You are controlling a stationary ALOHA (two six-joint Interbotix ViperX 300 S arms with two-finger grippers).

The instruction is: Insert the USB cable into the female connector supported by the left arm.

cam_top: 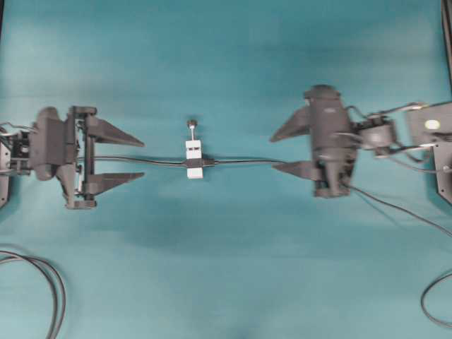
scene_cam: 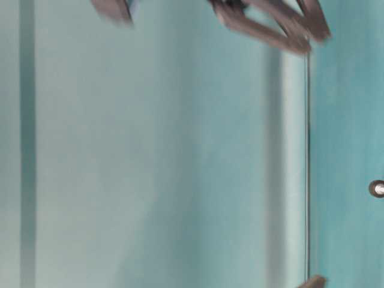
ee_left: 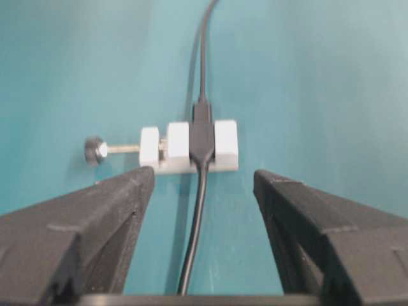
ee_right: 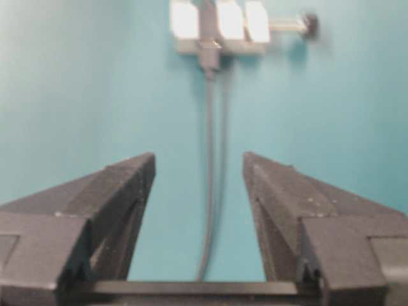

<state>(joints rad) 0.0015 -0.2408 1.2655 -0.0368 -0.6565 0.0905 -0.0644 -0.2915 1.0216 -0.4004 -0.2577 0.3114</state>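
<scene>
Both grippers stand spread and hold nothing: left gripper at centre left, right gripper at centre right. Between them at mid-frame lies the female connector on the teal table, USB cable running rightward from it.

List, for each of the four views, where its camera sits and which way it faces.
Overhead: above, facing down; left gripper, right gripper, female connector.
Table-level: low, blurred; dark gripper parts along its top edge.
Left wrist: behind open fingers, facing the connector.
Right wrist: behind open fingers, facing the USB cable.
Both wrist views share the connector.
</scene>
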